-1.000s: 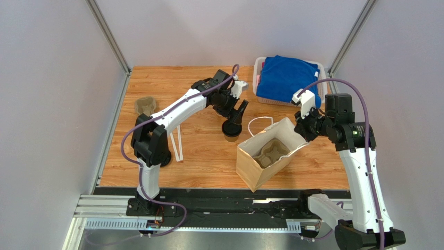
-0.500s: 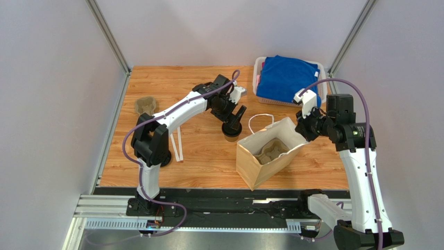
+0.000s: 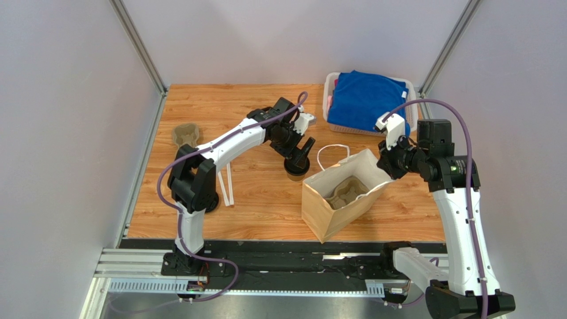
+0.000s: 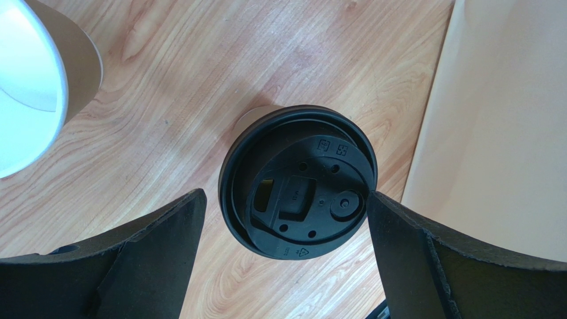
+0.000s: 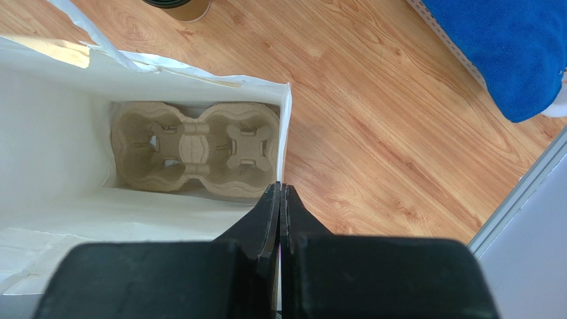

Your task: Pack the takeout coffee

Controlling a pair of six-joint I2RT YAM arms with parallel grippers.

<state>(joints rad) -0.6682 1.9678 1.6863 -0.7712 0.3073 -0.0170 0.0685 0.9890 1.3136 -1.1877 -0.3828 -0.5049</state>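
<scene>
The takeout coffee [image 4: 298,189], a brown cup with a black lid, stands on the table just left of the paper bag [image 3: 336,203]; it also shows in the top view [image 3: 296,166]. My left gripper [image 3: 301,153] is open and straddles the cup from above [image 4: 286,203]. Its right finger [image 4: 412,252] is at the lid's edge and its left finger [image 4: 153,246] stands apart. My right gripper [image 5: 281,193] is shut on the bag's white rim [image 5: 287,133] and holds the bag open [image 3: 387,174]. A pulp cup carrier [image 5: 196,149] lies at the bag's bottom.
An unlidded brown cup [image 4: 33,80] stands close behind the coffee. A second pulp carrier [image 3: 185,135] lies at the table's left, with white straws [image 3: 226,183] nearby. A white basket [image 3: 331,100] with blue cloth [image 3: 369,100] sits at the back right.
My left gripper has shifted slightly and settled lower around the coffee. The right gripper and the bag have stayed put.
</scene>
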